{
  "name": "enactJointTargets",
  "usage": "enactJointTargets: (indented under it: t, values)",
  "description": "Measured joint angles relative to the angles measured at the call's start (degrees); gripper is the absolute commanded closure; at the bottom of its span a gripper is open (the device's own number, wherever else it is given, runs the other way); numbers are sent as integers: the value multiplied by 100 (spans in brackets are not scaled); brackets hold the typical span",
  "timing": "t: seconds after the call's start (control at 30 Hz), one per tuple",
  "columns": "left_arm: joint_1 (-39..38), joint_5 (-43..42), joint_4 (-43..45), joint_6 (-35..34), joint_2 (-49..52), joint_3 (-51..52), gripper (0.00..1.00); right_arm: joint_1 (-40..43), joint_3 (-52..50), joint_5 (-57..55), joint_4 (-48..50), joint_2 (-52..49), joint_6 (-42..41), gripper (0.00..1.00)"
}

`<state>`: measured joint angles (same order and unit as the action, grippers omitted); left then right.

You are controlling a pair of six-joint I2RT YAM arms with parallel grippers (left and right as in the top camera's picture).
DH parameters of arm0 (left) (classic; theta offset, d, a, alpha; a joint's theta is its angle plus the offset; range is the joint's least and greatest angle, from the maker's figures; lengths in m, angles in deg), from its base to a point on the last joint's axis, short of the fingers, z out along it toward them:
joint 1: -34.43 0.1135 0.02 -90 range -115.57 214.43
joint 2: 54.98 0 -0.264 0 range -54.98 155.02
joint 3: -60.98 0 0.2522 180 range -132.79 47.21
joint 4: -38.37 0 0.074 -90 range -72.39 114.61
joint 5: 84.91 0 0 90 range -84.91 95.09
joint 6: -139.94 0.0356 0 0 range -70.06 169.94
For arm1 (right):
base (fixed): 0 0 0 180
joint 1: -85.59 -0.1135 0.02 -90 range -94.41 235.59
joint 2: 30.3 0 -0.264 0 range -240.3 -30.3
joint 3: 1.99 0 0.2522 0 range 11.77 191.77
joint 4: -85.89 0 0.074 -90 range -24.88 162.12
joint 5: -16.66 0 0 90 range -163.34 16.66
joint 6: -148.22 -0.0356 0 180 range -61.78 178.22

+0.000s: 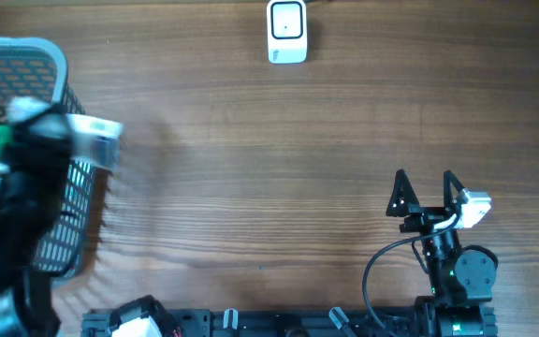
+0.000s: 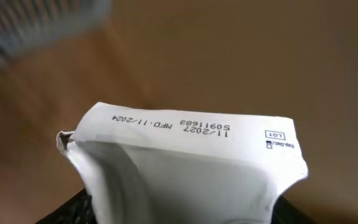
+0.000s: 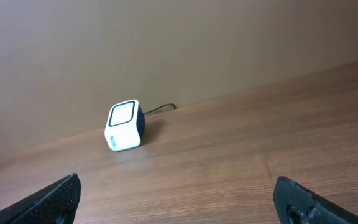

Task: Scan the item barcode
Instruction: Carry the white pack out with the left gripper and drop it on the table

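Packet (image 2: 191, 174), white and crinkled, clamped in left end effector (image 2: 180, 216); right end effector (image 1: 427, 187) wide.

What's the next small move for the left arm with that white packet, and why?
Probably carry the white packet right, away from the mesh basket, toward the barcode scanner. The left jaws grip it by the basket's rim, while the scanner sits far off at the table's far edge.

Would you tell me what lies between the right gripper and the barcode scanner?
Only bare wooden tabletop lies between the right gripper and the scanner, clearest in the overhead view.
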<state>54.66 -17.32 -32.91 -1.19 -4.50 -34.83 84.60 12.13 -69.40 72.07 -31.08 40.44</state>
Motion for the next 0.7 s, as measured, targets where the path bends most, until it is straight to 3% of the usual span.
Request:
enactJointTargets:
  t: [0.17, 0.4, 0.53, 0.7]
  values:
    - [-2087, 726, -70, 474, 481, 761, 41, 0, 0, -2, 0, 0, 0, 0]
    - [-4651, 2483, 713, 1781, 2420, 1187, 38, 0, 0, 0, -2, -2, 0, 0]
    - [-5606, 2973, 1137, 2743, 3751, 1193, 38, 0, 0, -2, 0, 0, 0, 0]
    - [-6146, 3097, 1287, 3416, 4992, 1207, 36, 0, 0, -2, 0, 0, 0, 0]
